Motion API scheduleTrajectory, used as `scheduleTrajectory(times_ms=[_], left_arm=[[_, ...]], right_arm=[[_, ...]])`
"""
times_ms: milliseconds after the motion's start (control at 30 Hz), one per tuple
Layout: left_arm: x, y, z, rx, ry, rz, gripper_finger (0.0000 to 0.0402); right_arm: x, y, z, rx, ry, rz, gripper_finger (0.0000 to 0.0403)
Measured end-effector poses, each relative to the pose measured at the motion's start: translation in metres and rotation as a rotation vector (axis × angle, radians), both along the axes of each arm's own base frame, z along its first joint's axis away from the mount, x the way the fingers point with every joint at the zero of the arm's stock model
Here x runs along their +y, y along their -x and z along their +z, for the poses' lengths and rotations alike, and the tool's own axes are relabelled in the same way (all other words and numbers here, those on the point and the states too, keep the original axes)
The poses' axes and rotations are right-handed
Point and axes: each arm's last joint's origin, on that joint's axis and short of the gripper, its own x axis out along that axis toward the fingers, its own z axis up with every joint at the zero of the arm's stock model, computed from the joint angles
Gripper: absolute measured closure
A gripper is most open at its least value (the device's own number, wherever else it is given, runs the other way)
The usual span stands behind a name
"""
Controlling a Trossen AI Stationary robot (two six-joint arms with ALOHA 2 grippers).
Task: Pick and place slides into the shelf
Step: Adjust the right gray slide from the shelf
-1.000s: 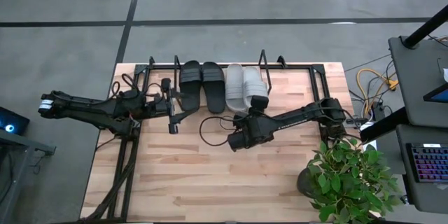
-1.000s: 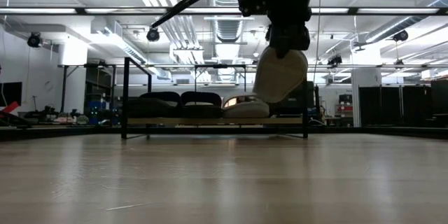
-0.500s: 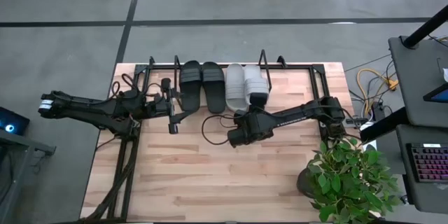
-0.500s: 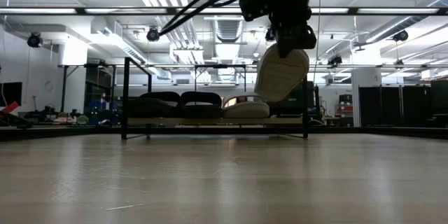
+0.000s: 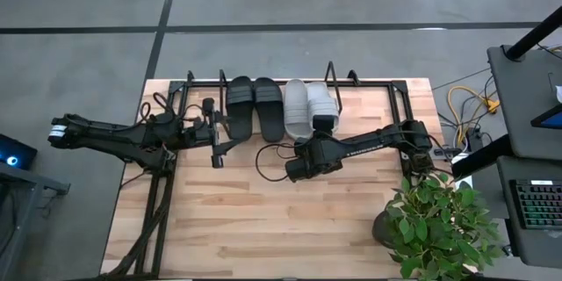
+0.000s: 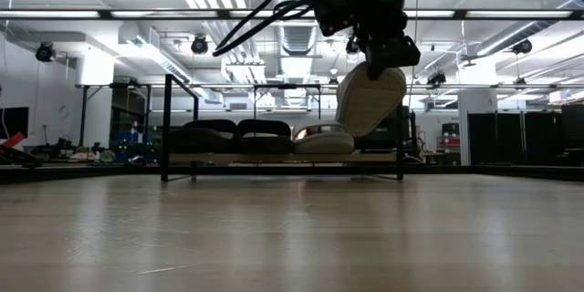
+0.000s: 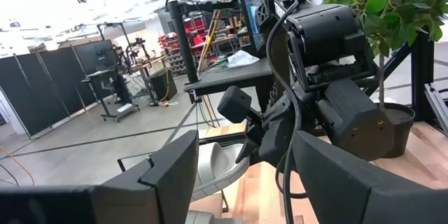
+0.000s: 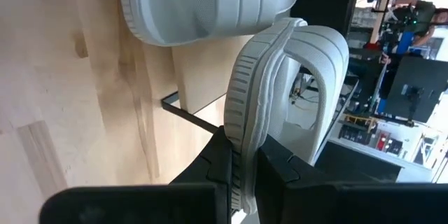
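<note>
From above, the right pincer [image 5: 322,129] grips the last grey slide [image 5: 320,103] at its near end; the slide's long axis runs near-to-far, pointing away from the pincer into the shelf [image 5: 399,97], over the free slot just right of the other grey slide [image 5: 296,109] and the two black slides [image 5: 254,105]. The left pincer [image 5: 217,129] waits near the shelf's left end, farther from the open slot than the right one; I cannot tell how its fingers stand here. In the low view the held slide [image 6: 370,100] hangs tilted, heel high under the right pincer [image 6: 391,55], its toe low beside the resting grey slide [image 6: 324,140] on the shelf board [image 6: 283,158]. The left wrist view shows that arm's own fingers [image 7: 168,175] spread apart and empty. The right wrist view shows the held slide [image 8: 276,91] edge-on between the fingers [image 8: 269,161], the stowed grey slide [image 8: 206,3] just beyond it.
</note>
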Motion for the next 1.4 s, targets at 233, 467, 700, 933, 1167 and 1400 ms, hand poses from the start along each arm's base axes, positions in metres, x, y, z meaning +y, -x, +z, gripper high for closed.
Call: scheduleTrajectory(times_ms=[233, 467, 700, 933, 1167, 1400], left_arm=[[0.0, 0.0, 0.0, -0.002, 0.001, 0.0, 0.0185], [0.0, 0.0, 0.001, -0.006, 0.003, 0.0, 0.0185], [0.0, 0.0, 0.001, -0.009, 0.0, 0.0, 0.0185], [0.0, 0.0, 0.001, -0.011, 0.003, 0.0, 0.0185], [0.0, 0.0, 0.001, -0.019, 0.053, -0.005, 0.0185], [0.0, -0.001, -0.001, -0.003, 0.052, -0.007, 0.0185]], right_arm=[[-0.001, 0.0, -0.001, 0.049, 0.002, 0.036, 0.0384], [-0.001, 0.001, -0.001, 0.104, 0.005, 0.077, 0.0384], [-0.002, 0.004, -0.009, 0.151, 0.004, 0.091, 0.0384], [-0.005, 0.003, -0.021, 0.132, 0.001, 0.084, 0.0384], [-0.01, -0.001, -0.035, 0.079, -0.017, 0.078, 0.0385], [-0.016, -0.005, -0.038, 0.009, -0.032, 0.037, 0.0385]])
